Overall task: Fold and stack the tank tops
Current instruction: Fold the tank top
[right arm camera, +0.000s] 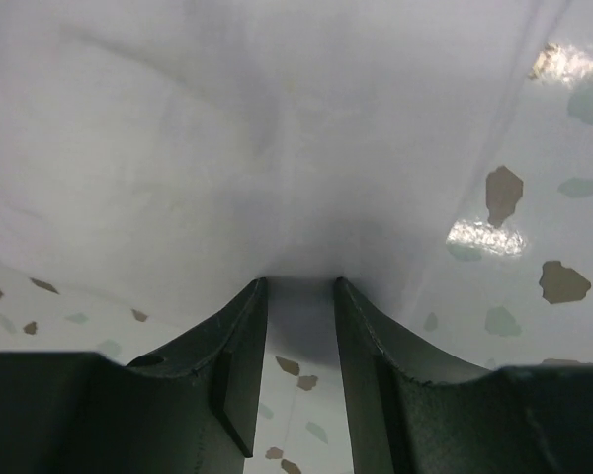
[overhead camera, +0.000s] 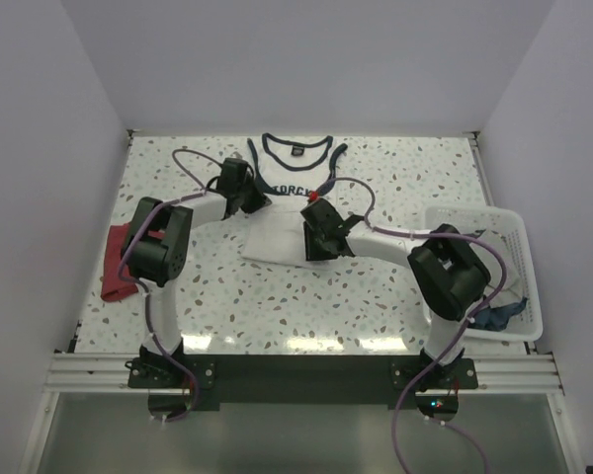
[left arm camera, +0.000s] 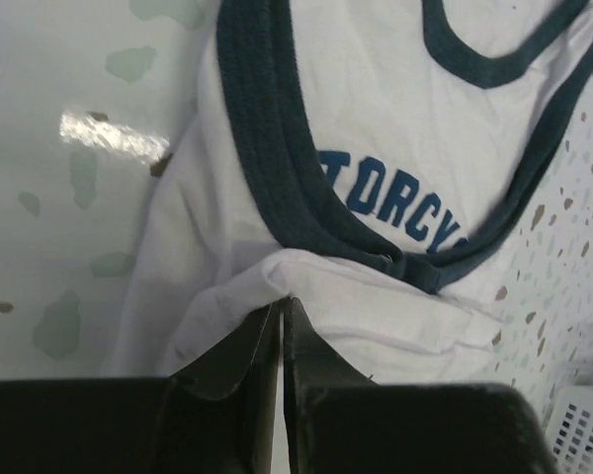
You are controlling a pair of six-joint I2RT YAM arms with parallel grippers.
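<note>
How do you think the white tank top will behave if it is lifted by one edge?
The white tank top will probably hang floppy: its lower part already lies doubled over in soft folds. It looks thin, so likely light. On the glossy table, a push would probably bunch it rather than slide it.

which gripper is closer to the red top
Left. The left gripper, on the white top, lies right of the red top; the right gripper is farther right.

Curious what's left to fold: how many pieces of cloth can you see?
4: a white navy-trimmed tank top mid-table; a dark red cloth at the left edge; a dark blue cloth and a whitish-grey one in the white lattice basket. Others may be hidden.
</note>
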